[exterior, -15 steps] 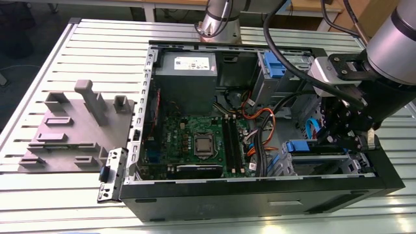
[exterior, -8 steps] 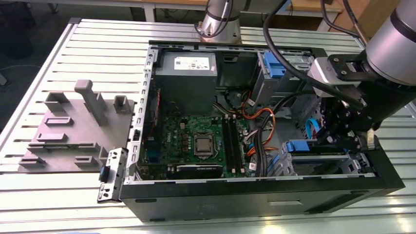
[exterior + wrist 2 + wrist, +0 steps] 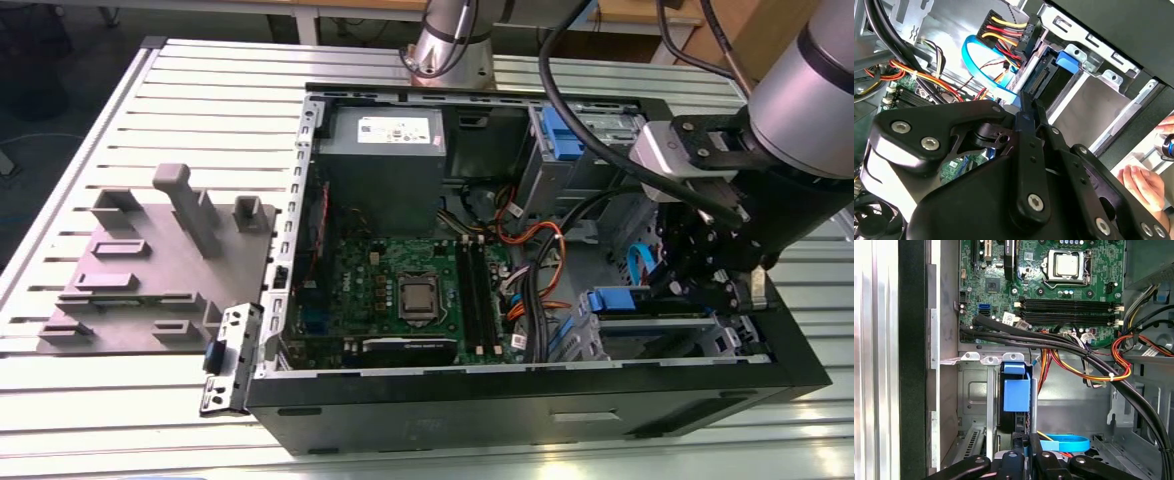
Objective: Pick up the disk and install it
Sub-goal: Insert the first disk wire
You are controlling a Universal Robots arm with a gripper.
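Disk (image 3: 625, 300) is sitting inside the drive cage (image 3: 727, 345) at the corner of the case on the exterior view's right. It's slotted in on its edge with the blue carrier tab facing the open middle of the box. To me it looks pretty much home rather than waiting to be picked up.

Going across the exterior view from its left: the grey fixture tray (image 3: 147, 270) lies on the slotted table (image 3: 200, 90), just beside the case and with no drive on it. Then comes the open computer case (image 3: 534, 410) lying on its side so the arm can reach straight down into it. The motherboard (image 3: 400, 270) is on its floor and the cable bundle runs past, close to the cage mouth.

At the far right the arm hangs over the cage. In the second wrist view the gripper (image 3: 1026, 106) has its fingers squeezed together with no gap I can see. The tips are right up against the disk's connector end, next to the blue cable (image 3: 979, 60). I'd guess it's closed so it can nudge the drive along the rails, since I can't see it clamping the drive. A person's hand (image 3: 1144, 185) rests outside the case wall.
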